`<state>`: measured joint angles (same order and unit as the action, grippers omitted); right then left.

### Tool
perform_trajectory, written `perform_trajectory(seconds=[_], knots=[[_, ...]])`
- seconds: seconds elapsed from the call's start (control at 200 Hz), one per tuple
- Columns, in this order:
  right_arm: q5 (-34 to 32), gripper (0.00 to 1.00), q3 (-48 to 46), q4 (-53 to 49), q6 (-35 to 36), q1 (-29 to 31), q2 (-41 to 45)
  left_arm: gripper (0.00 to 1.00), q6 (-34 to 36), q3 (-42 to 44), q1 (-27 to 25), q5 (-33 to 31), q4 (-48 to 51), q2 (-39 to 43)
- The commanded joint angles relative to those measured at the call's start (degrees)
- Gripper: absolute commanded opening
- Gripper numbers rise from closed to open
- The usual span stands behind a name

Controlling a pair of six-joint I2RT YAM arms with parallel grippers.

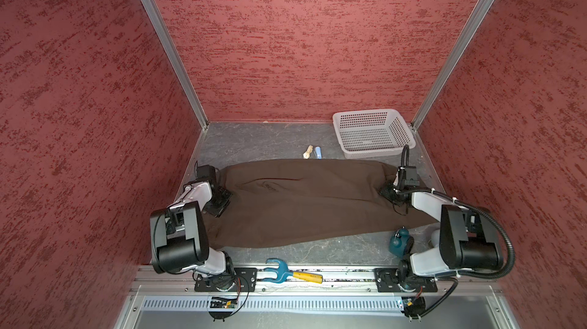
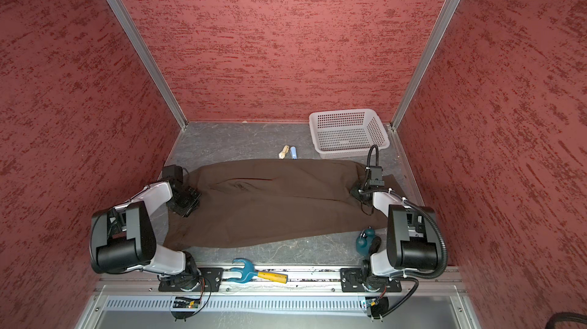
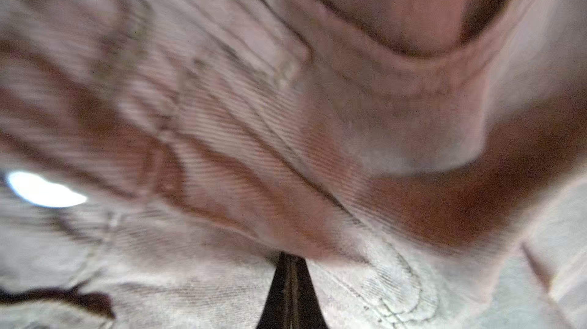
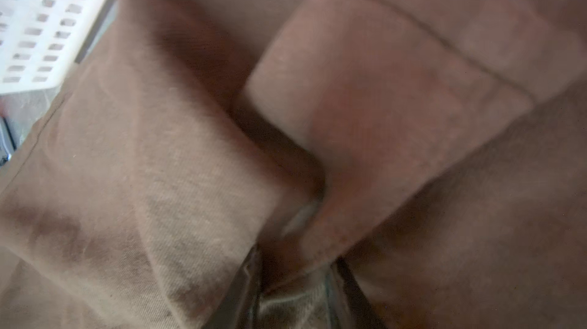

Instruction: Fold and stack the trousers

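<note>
The dark olive-brown trousers (image 1: 301, 203) lie spread crosswise over the grey table in both top views (image 2: 273, 203). My left gripper (image 1: 222, 203) sits at their left end. In the left wrist view its jaws (image 3: 290, 260) are pressed together, with the tip tucked under a fold of cloth (image 3: 254, 140). My right gripper (image 1: 388, 191) sits on the right end. In the right wrist view its fingers (image 4: 244, 289) stand a little apart with a bunched fold of trouser cloth (image 4: 381, 105) filling the gap between them.
A white perforated basket (image 1: 373, 132) stands at the back right, close behind the trousers. A wooden peg (image 1: 306, 152) and a small blue piece (image 1: 318, 152) lie just behind the cloth. A teal object (image 1: 399, 241) sits by the right arm's base. A teal-and-yellow tool (image 1: 286, 273) lies on the front rail.
</note>
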<state>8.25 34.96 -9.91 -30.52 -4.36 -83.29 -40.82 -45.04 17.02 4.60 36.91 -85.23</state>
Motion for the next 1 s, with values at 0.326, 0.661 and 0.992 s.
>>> perform_trajectory(seconds=[0.326, 0.661, 0.992], knots=[[-14.5, 0.26, -2.8, -9.6, -5.1, 0.5, 20.4, 0.07, 2.5, -12.4, -2.5, -7.6, 1.8, -3.8], [-12.2, 0.33, 8.9, -7.7, -3.2, 0.5, 11.9, 0.62, 0.9, -6.5, -21.1, 0.1, -4.7, 0.5], [-10.1, 0.40, 10.6, -7.6, -2.1, 0.3, 9.8, 0.66, 1.1, -9.6, -28.3, 3.9, -8.4, -13.8]])
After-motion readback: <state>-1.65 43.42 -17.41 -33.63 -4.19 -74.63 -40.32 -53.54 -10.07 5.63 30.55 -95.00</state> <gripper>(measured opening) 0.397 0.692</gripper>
